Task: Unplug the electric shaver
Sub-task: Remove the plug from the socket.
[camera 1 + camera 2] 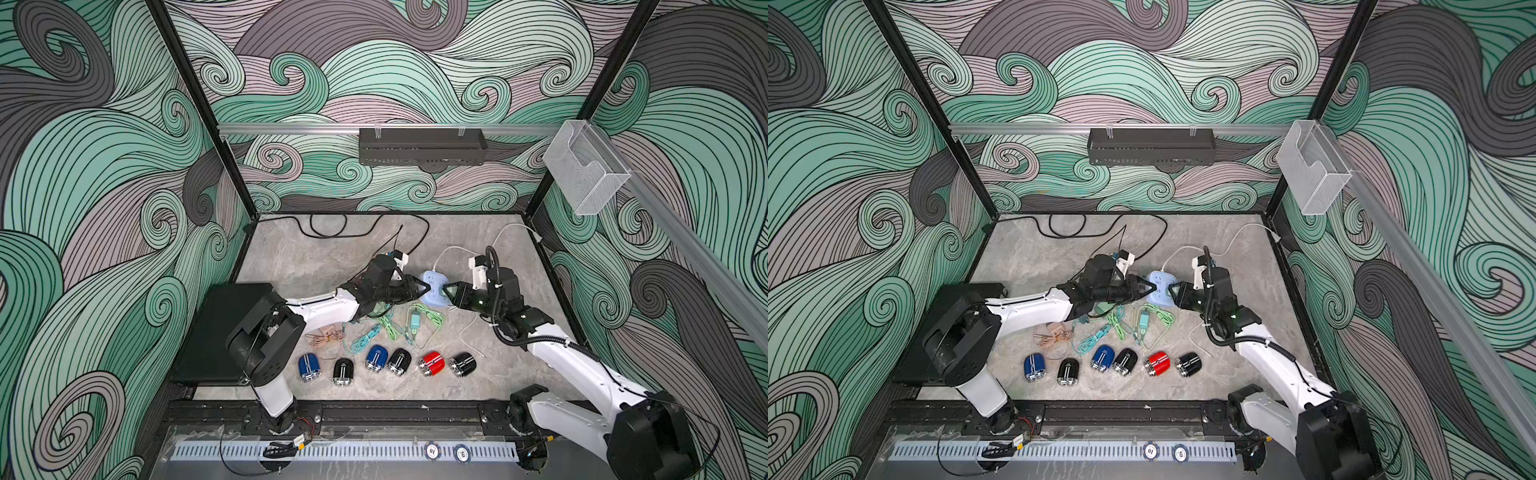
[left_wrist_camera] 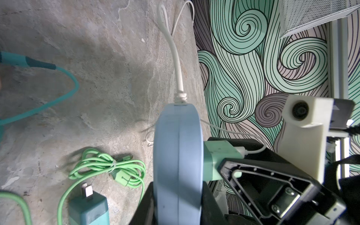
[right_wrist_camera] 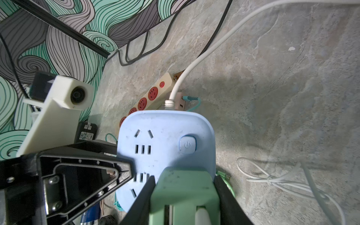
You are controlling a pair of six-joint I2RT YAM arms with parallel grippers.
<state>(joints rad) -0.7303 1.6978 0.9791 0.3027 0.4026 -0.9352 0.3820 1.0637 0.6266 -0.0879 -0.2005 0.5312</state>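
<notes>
Top views both show the shavers (image 1: 432, 362) in a row nearest me, the blue power strip (image 1: 432, 289) mid-table behind. Right wrist view: my right gripper (image 3: 184, 177) clamps the green adapter (image 3: 185, 194), its length sticking straight out of the strip's face. Only left wrist view shows the strip edge-on, pinched by my left gripper (image 2: 178, 186); only right wrist shows a red-socket strip (image 3: 150, 95) beyond
</notes>
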